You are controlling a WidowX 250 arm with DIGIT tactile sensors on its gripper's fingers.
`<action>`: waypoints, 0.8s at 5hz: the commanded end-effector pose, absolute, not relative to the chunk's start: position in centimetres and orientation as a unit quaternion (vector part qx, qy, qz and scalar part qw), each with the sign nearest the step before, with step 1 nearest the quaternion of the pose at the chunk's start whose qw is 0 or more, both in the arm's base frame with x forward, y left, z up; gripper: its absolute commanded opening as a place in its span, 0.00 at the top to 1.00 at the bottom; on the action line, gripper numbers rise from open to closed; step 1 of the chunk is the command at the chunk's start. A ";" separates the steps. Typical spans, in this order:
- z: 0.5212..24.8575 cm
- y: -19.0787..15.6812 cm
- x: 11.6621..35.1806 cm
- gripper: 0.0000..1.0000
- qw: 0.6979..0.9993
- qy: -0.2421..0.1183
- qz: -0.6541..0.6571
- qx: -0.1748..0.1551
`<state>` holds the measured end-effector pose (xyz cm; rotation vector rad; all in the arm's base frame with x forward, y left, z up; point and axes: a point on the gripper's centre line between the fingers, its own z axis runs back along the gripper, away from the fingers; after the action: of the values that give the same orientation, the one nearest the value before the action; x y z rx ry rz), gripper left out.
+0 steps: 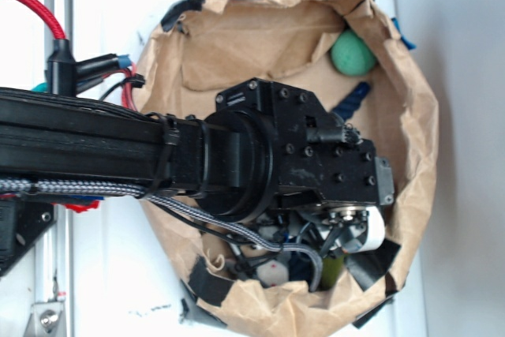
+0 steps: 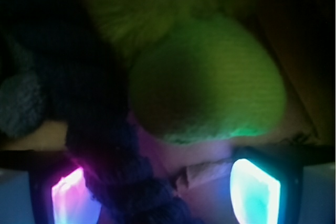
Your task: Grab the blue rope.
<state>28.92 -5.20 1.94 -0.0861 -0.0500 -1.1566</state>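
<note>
Gripper [image 2: 163,192] is down in the paper bag [image 1: 410,124] with its fingers spread around the blue rope [image 2: 131,182], right beside a green toy [image 2: 210,82], so it's lined up but nothing's clamped yet.

The arm [image 1: 95,151] reaches in level from the left, its wrist block bent downward so the gripper [image 2: 168,187] is hidden beneath it in the exterior view. In the wrist view the two fingertips stand apart at the bottom corners, the left pad [image 2: 71,198] glowing pink, the right pad [image 2: 254,190] cyan, jaws spread wide.
</note>
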 end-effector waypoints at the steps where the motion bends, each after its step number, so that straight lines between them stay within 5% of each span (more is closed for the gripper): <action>1: 1.7 -7.1 28.0 1.00 0.827 -0.026 -0.558 -0.057; 3: 1.9 -6.9 28.0 1.00 0.829 -0.027 -0.555 -0.058; 4: 2.9 -6.5 27.6 1.00 0.830 -0.042 -0.555 -0.031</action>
<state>28.61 -5.08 2.39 -0.0611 -0.0836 -1.1482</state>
